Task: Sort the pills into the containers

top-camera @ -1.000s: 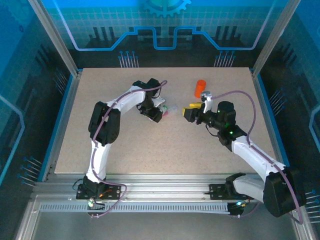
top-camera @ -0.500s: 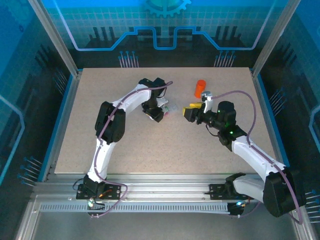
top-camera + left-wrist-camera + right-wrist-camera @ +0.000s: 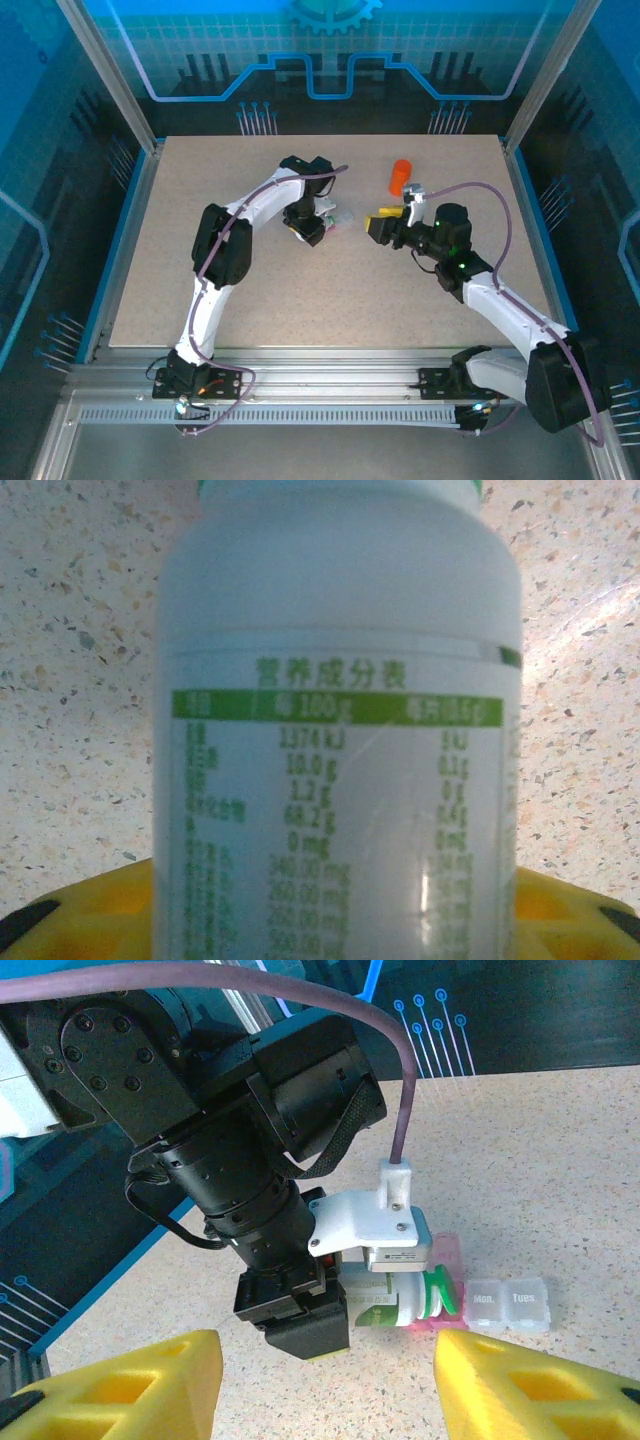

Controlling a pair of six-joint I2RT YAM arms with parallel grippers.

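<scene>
The white bottle (image 3: 335, 730) is in the left gripper (image 3: 312, 222), which pinches it across the round body, one yellow finger on each side. In the right wrist view the bottle lies on its side, low over the worktop (image 3: 200, 280), with its green cap (image 3: 441, 1295) turned toward a clear pill organiser (image 3: 510, 1306) just beside it. A small pink-tinted clear piece (image 3: 448, 1257) sits close behind the cap; I cannot tell exactly what it is. The right gripper (image 3: 325, 1390) is spread, with nothing between its fingers, and it waits near the bottle on the right. The orange bottle (image 3: 401, 177) stands apart, farther back on the right. I judge the white bottle to be stiff plastic and rather light, so it does not deform under the pinch. However, its glossy label looks slippery, and a round body can turn between flat fingers. The good place to hold it is the middle of the body, as it is now, because this leaves the cap free. The cap is probably the place for the other gripper, and it needs a firm, centred hold.
</scene>
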